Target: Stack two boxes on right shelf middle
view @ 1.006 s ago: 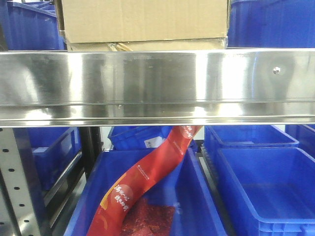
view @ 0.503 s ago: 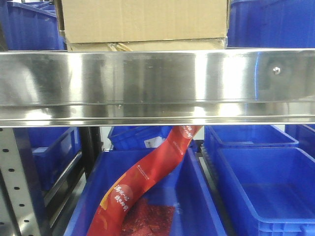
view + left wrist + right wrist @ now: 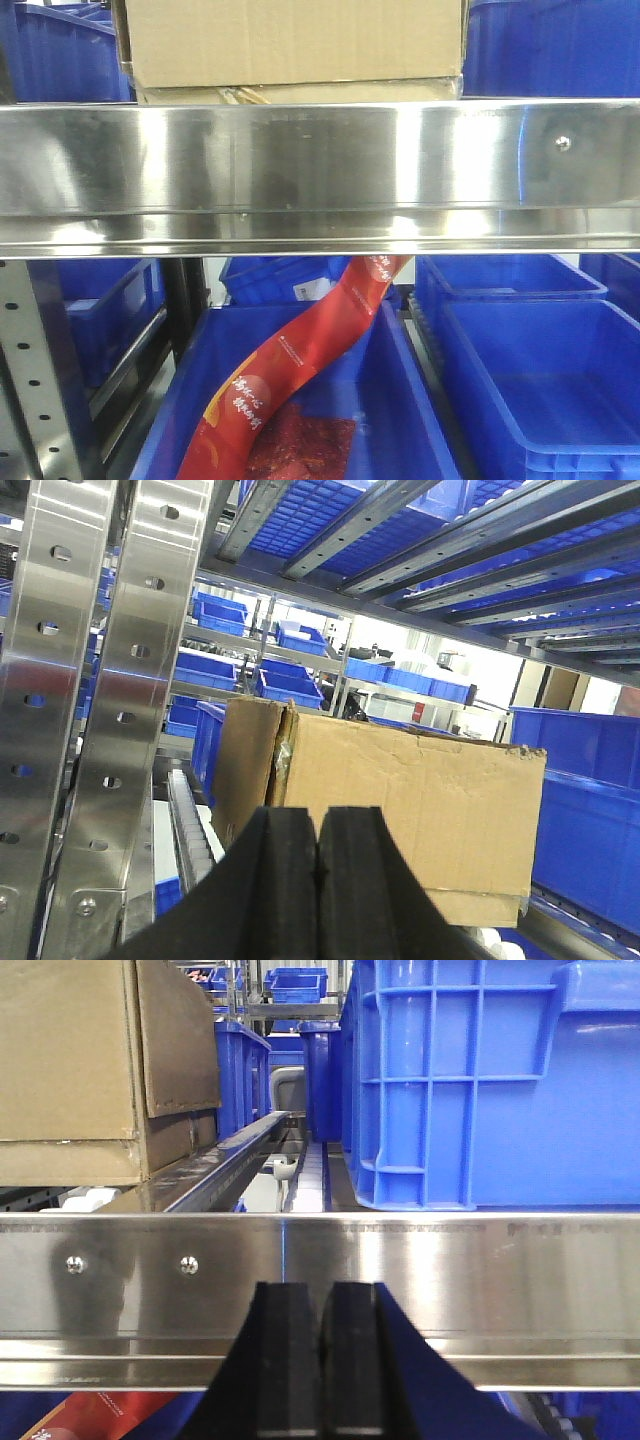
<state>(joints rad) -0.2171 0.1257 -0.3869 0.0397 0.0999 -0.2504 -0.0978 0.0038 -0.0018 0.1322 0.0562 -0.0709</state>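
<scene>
A large brown cardboard box (image 3: 295,40) sits on the steel shelf (image 3: 320,170), stacked on a thin flat cardboard box (image 3: 300,93) whose front edge peeks out just above the shelf's shiny front rail. In the front view the stack stands left of centre, between blue plastic bins (image 3: 550,45) on either side. Across the last second nothing in this view has shifted: the boxes, rail and bins lie exactly as before. That suggests the stacking is complete and the arms are clear of the load.

The left tool (image 3: 318,880) is clenched shut with nothing between its black pads, pointing at the large box's creased face from a little way off, beside grey perforated uprights (image 3: 130,710). The right tool (image 3: 322,1360) is also clenched and empty, hanging just before the front rail and below the shelf surface, with the boxes up to its left and a blue bin to its right.

Below the shelf, a red printed strip (image 3: 300,370) curves into an open blue bin.
</scene>
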